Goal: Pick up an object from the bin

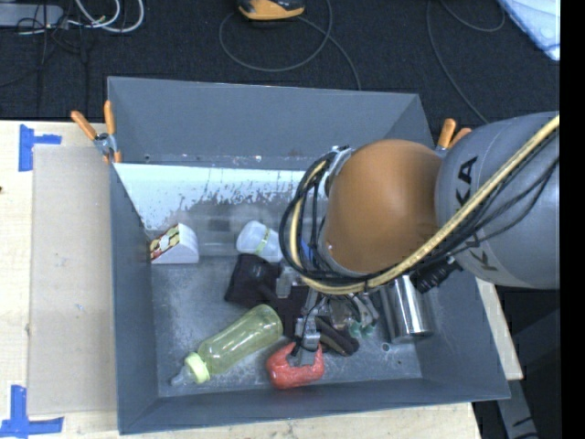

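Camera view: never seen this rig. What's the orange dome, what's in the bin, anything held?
One camera looks down on a grey metal bin, slightly from one side. The big grey arm coming in from the right is the robot; the orange dome is a cover on its wrist. Its gripper is below that, down at a red lumpy thing by the wall nearest the bottom of the view; whether it holds it cannot be told. Also in the bin: a yellow-green bottle, a black thing, a small white box and a silver cylinder.
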`<action>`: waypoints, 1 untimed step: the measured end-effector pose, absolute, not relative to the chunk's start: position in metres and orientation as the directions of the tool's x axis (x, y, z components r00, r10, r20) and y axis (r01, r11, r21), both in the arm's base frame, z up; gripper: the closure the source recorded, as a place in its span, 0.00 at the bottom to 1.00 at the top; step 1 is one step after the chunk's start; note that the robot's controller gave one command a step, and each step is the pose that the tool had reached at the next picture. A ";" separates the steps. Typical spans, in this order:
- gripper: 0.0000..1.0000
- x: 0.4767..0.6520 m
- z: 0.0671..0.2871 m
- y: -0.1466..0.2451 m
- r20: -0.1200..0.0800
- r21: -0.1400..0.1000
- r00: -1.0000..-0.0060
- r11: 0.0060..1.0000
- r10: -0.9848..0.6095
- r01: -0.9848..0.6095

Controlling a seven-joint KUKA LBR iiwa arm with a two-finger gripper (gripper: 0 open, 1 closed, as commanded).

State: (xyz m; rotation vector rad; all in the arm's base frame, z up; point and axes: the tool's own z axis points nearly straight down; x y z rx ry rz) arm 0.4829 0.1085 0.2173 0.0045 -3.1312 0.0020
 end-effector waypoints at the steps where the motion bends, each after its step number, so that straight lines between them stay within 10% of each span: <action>1: 0.00 0.484 0.222 0.108 0.003 0.000 -1.000 1.000 0.001 0.001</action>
